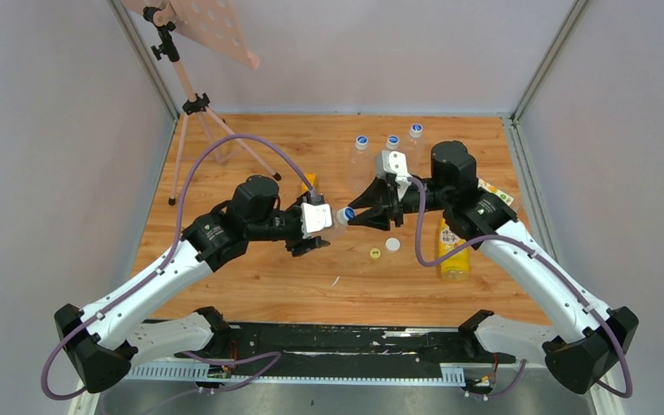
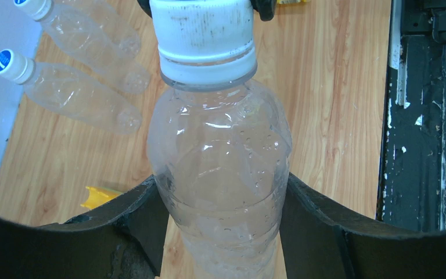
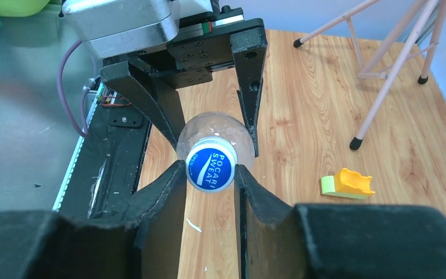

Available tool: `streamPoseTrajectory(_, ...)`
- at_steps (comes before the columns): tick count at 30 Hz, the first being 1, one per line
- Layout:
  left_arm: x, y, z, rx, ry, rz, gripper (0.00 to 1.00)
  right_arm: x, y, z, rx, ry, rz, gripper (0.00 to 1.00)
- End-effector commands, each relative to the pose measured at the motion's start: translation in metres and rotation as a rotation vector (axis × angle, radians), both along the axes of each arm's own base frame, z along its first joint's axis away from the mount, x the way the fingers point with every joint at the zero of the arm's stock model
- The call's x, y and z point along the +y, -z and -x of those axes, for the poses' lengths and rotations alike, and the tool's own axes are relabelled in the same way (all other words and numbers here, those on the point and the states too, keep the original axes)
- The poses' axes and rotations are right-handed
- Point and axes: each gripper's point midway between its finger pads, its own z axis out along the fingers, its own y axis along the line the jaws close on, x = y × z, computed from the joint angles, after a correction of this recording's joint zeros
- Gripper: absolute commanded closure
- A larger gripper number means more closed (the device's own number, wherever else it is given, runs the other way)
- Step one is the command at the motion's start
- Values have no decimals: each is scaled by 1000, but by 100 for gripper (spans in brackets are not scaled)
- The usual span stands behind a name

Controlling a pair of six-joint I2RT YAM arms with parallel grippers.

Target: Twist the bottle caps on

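Note:
My left gripper (image 1: 322, 230) (image 2: 220, 187) is shut on the body of a slim clear bottle (image 2: 220, 151), held lying level above the table. Its blue cap (image 3: 211, 165) with a white mark sits on the bottle's neck. My right gripper (image 1: 352, 216) (image 3: 211, 170) is shut on that cap from both sides. A yellow cap (image 1: 374, 253) and a white cap (image 1: 392, 245) lie loose on the wood below. The yellow bottle (image 1: 452, 252) lies under my right arm.
Three capped clear bottles (image 1: 361, 151) lie at the back of the table. An orange-and-green block (image 3: 348, 184) lies behind my left gripper. A pink tripod (image 1: 192, 104) stands at the back left. A black strip (image 1: 354, 341) runs along the near edge.

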Motion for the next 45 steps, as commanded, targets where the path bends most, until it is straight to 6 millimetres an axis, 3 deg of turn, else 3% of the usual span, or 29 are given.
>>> streamPoseTrajectory(1,-4,-25,-10,-78,-21,41,72,8,-16,-4,31,5,-25,90)
streamPoseTrajectory(2,-4,-27,-14,-91,-43,41,73,9,-15,-9,73,39,-19,99)
streamPoseTrajectory(3,-2,-31,-22,-126,-89,39,73,10,-14,-15,121,79,-15,100)
streamPoseTrajectory(7,2,-40,-48,-247,-239,-1,73,11,-5,-58,407,393,-23,100)
streamPoseTrajectory(10,2,-39,-63,-368,-320,-74,73,-1,10,-87,749,707,-75,100)
streamPoseTrajectory(12,3,-38,-70,-455,-376,-133,73,-7,22,-89,931,802,-96,100)
streamPoseTrajectory(15,3,-30,-74,-542,-416,-224,73,-5,17,-80,1031,782,-129,100)
streamPoseTrajectory(18,7,-24,-72,-540,-421,-258,73,-8,-4,-75,918,730,-163,98)
streamPoseTrajectory(23,9,-25,-58,-417,-331,-210,73,-27,-34,-63,452,626,-168,56)
streamPoseTrajectory(24,10,-16,-50,-352,-268,-221,72,-31,-37,-58,355,596,-159,51)
streamPoseTrajectory(25,9,-21,-46,-313,-248,-195,72,-33,-39,-50,275,554,-149,47)
streamPoseTrajectory(27,13,-11,-31,-205,-158,-206,71,-38,-38,-33,78,448,-114,41)
streamPoseTrajectory(33,7,-11,0,-68,26,-185,70,-40,-23,21,-278,124,-86,37)
streamPoseTrajectory(38,-1,-12,13,-20,115,-178,70,-36,-18,29,-349,30,-73,39)
streamPoseTrajectory(45,-6,-18,19,-8,156,-162,69,-27,-13,29,-313,-48,-46,44)
